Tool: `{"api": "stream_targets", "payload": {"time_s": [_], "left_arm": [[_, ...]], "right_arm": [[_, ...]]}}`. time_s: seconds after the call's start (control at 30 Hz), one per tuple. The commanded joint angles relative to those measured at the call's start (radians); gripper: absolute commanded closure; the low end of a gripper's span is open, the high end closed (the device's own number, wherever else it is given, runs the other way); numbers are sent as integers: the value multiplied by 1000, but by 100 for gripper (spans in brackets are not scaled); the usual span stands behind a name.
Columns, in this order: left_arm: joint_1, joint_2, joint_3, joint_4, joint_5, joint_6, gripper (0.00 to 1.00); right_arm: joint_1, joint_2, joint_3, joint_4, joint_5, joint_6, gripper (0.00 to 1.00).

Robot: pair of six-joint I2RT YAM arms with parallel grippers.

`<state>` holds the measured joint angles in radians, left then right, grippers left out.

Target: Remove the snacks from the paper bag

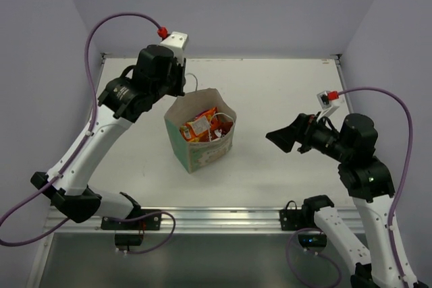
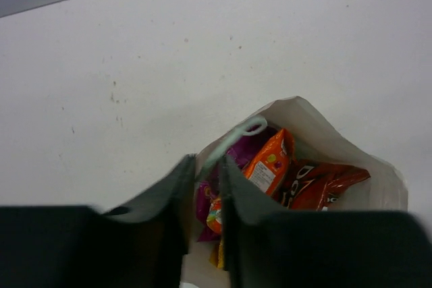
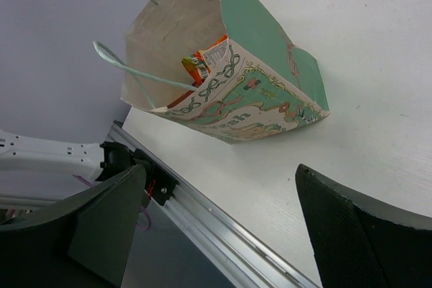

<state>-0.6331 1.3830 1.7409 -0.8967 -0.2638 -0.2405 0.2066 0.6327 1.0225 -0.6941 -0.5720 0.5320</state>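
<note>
The paper bag (image 1: pixel 202 154) stands upright and open near the table's middle, mint sides, patterned cream face. Snacks (image 1: pixel 201 126) fill it: an orange packet (image 2: pixel 267 165), a red packet (image 2: pixel 325 184) and a magenta packet (image 2: pixel 237 149). My left gripper (image 1: pixel 180 90) is above the bag's far-left rim, its jaws (image 2: pixel 206 168) closing on the rim of the bag (image 2: pixel 317 117) beside a string handle (image 2: pixel 237 135). My right gripper (image 1: pixel 281 137) is open and empty, right of the bag and apart from it. In the right wrist view the bag (image 3: pixel 260 96) shows an orange packet (image 3: pixel 208 59) inside, beyond the gripper (image 3: pixel 219 190).
The aluminium rail (image 1: pixel 209 217) runs along the table's near edge, also in the right wrist view (image 3: pixel 223 224). Lilac walls close the back and sides. A second string handle (image 3: pixel 131 72) sticks out from the bag's near rim.
</note>
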Motion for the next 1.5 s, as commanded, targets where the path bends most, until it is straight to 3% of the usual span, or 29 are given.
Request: {"api": "stream_targets", "payload": {"time_s": [0.0,0.1,0.37,0.5,0.73,1.03,1.27,1.47], "left_arm": [[7,-30,-12,90,49,0,86],[7,-32,-29,102,101,-35,100],[7,-62,-17,116,198,-144,100],[7,-59,19,81,195,-164,100],[7,-79,17,81,201,-198,100],[7,-124,-43,139,282,-243,100],[7,-176,-70,212,405,-258,100],[7,-217,-158,317,495,-266,100]], "right_arm": [[7,47,91,-19,-12,-44,6],[17,105,173,-31,3,-50,8],[131,300,389,-131,30,-4,10],[188,260,256,17,-14,198,10],[379,162,51,388,104,577,11],[586,260,45,487,324,644,11],[704,199,7,371,478,632,12],[751,75,13,110,609,599,11]]}}
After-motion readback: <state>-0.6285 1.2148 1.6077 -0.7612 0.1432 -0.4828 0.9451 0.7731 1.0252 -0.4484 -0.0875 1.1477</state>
